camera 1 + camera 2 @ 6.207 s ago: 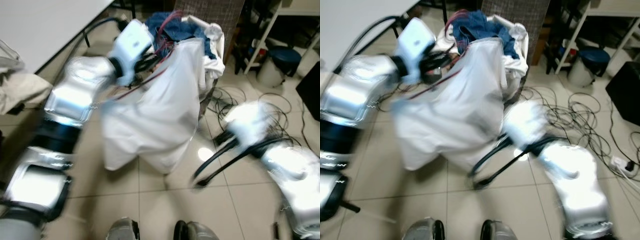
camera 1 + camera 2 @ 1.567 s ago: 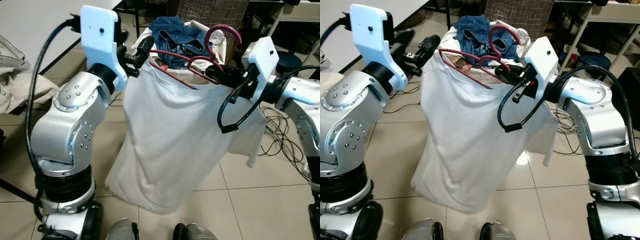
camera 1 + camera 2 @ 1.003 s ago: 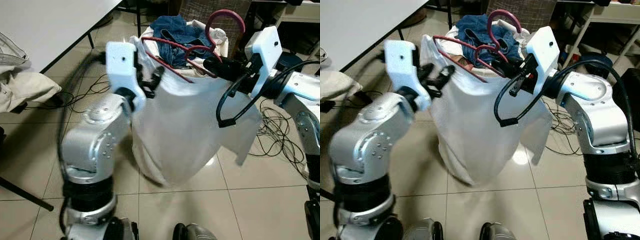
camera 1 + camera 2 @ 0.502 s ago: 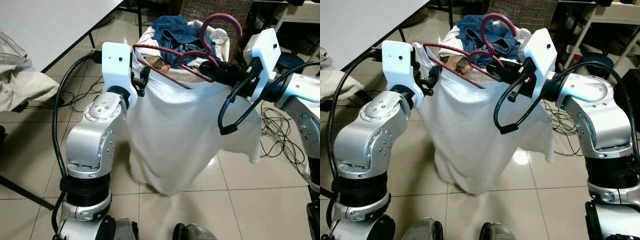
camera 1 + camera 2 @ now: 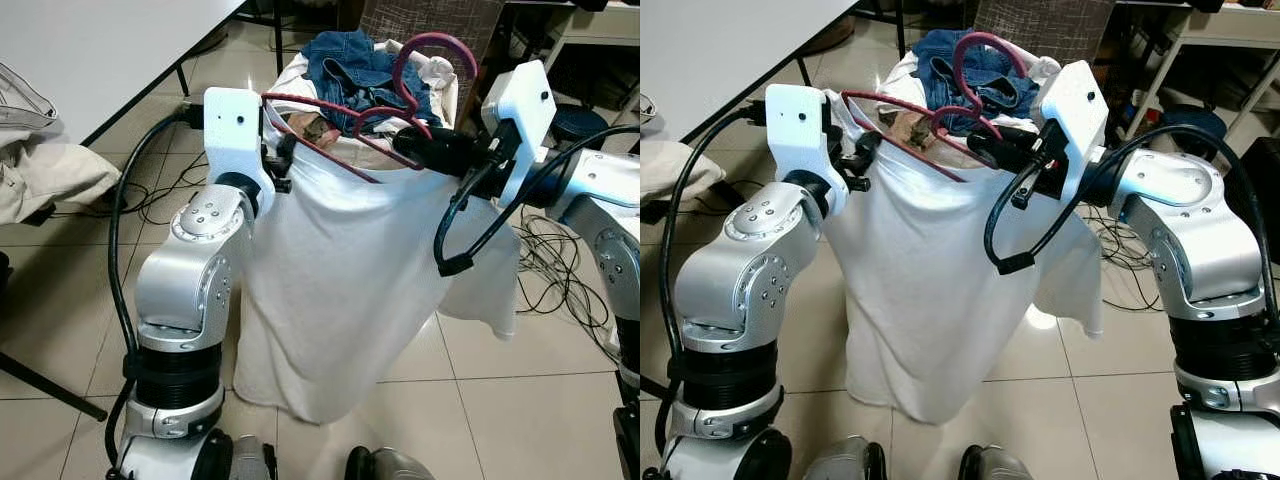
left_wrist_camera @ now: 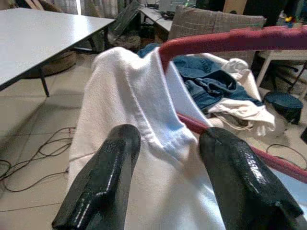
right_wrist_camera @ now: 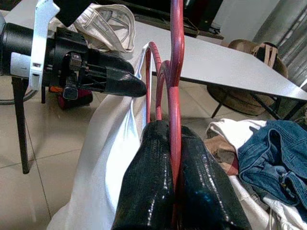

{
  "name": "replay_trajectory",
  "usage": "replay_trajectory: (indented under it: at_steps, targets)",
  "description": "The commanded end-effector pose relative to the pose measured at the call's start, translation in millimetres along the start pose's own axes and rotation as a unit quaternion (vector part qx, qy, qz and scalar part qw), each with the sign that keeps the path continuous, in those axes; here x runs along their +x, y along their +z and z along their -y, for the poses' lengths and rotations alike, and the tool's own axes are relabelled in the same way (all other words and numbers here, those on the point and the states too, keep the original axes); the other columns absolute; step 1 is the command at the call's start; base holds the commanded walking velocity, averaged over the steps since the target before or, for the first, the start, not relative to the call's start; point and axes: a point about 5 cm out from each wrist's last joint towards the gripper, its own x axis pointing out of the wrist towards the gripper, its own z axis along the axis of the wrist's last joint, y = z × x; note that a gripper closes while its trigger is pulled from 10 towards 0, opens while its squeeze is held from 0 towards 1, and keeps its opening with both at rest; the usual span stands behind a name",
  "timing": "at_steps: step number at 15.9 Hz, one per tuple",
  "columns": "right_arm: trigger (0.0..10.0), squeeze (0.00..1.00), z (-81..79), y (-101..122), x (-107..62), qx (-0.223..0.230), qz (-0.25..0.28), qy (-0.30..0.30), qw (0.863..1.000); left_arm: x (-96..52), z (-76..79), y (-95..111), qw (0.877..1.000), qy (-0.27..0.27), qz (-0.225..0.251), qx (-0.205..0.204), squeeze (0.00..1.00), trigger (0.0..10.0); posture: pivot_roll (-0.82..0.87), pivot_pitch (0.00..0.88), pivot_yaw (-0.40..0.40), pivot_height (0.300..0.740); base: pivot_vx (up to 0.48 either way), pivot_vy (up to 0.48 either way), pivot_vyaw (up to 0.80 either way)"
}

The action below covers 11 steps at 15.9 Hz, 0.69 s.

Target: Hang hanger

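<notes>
Since half a second ago your white shirt (image 5: 340, 290) hangs lower; right gripper (image 7: 173, 143) pinches the red hanger (image 5: 330, 110), left gripper (image 6: 163, 143) spread around its collar; hanging remains.

The hanger (image 5: 400, 95) is dark red, the shirt (image 5: 360, 270) draped over it plain white, and behind them lies a heap of blue denim (image 5: 365, 65) mixed with white cloth. Each gripper, left (image 6: 168, 167) and right (image 7: 175, 182), has glossy black fingers on a silver arm with a white wrist housing. The floor (image 5: 520, 420) is pale beige tile with grey grout lines and black cables across it, and the bench (image 5: 90, 50) is light grey.
</notes>
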Motion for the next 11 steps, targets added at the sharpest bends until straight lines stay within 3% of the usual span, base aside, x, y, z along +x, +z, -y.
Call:
replay_trajectory:
  at_steps: [1, 11]
  targets:
    - [0.0, 0.00, -1.7, 8.5, -2.6, -0.017, 0.008, 0.007, 1.000, 1.6, -2.1, 3.2, 1.000, 0.010, 0.004, 0.010, 0.00, 0.0, -0.10, 0.079, -0.032, 0.740, 0.000, 0.000, 0.00]
    - [0.0, 0.00, -1.1, 7.8, -2.4, -0.018, 0.006, 0.007, 1.000, 0.9, -5.4, 6.4, 0.999, 0.015, 0.012, 0.034, 0.00, 0.0, -0.09, 0.076, -0.031, 0.740, 0.000, 0.000, 0.00]
